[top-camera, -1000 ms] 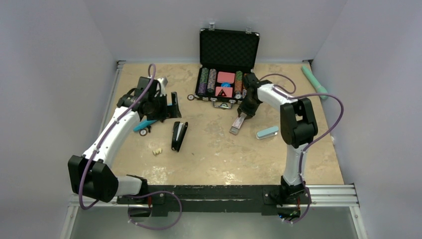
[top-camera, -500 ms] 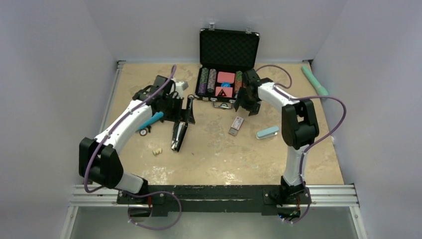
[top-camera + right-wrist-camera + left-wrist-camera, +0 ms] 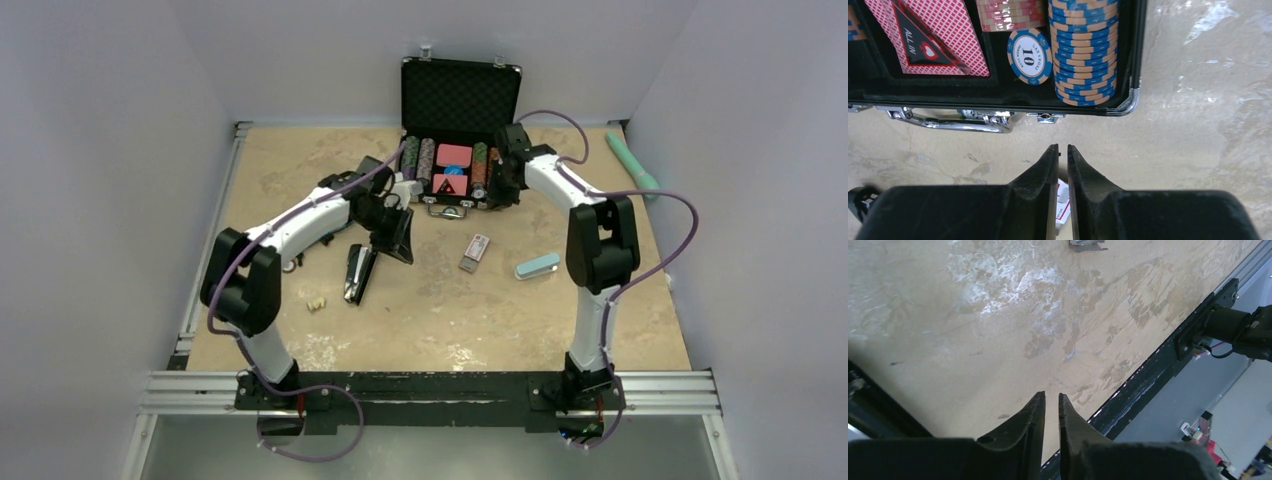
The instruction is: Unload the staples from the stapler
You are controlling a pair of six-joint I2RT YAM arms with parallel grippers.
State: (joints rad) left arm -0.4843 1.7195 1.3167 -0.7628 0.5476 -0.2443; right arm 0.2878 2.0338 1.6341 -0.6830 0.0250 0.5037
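Note:
The black stapler (image 3: 357,274) lies closed on the table, left of centre. My left gripper (image 3: 403,250) hovers just to its right and a little beyond it. In the left wrist view the left gripper (image 3: 1051,394) shows only a narrow slit between its jaws, with nothing in it and bare table below. My right gripper (image 3: 501,195) hangs at the front right corner of the poker chip case (image 3: 459,172). The right gripper (image 3: 1063,146) is also nearly closed and holds nothing. The staples are not visible in any view.
A small white and red box (image 3: 476,250) lies on the table below the right gripper, also visible as the box (image 3: 1062,200). A pale blue stapler-shaped thing (image 3: 537,266), a teal tube (image 3: 632,160) and a cream lump (image 3: 316,304) lie around. Blue chips (image 3: 1083,55) fill the case's corner.
The right gripper let go of the white and red box, drew back towards the case and closed. The left arm swung right past the stapler, and its wide jaws closed.

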